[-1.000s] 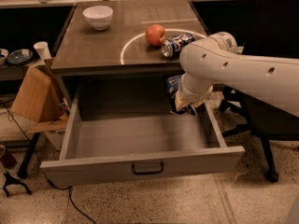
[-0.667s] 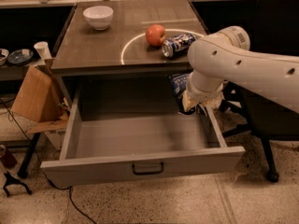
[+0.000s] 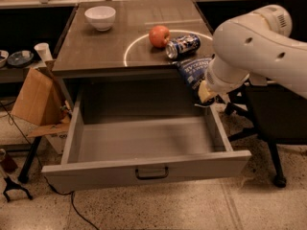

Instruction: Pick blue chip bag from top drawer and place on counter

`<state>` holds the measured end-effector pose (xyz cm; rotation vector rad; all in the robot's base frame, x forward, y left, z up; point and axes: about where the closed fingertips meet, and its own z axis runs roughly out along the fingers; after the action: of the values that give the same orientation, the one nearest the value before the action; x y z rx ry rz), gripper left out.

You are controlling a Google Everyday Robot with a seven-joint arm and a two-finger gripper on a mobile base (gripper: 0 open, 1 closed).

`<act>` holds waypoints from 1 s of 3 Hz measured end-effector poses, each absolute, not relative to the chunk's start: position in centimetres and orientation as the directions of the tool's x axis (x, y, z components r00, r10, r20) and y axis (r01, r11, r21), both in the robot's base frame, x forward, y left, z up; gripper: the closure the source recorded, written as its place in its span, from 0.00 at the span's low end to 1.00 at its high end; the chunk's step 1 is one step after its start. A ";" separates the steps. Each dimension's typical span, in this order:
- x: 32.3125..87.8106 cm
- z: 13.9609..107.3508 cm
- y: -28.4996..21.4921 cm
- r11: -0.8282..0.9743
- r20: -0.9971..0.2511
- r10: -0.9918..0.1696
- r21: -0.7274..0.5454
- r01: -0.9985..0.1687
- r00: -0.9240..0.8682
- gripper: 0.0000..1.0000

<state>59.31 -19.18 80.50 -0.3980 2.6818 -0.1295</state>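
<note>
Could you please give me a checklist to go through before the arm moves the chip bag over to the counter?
1. Bag out of the drawer: ok. The blue chip bag hangs at the gripper, above the right rear corner of the top drawer.
2. Hold secure: cannot tell; the wrist hides it.
3. Bag higher than the counter: cannot tell; it overlaps the front edge.
4. Landing room: ok, bare surface left of the apple and can.
5. Bowl out of the path: ok, far left corner.
</note>
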 end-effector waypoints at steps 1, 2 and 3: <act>60.8 84.0 -19.8 0.942 -0.458 -0.337 -0.172 -0.290 -0.823 1.00; 62.9 85.9 -20.8 0.943 -0.495 -0.332 -0.162 -0.290 -0.803 1.00; 65.7 87.5 -22.1 0.954 -0.531 -0.298 -0.137 -0.267 -0.793 1.00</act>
<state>65.71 -22.06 87.53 -0.3988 2.5316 -0.0729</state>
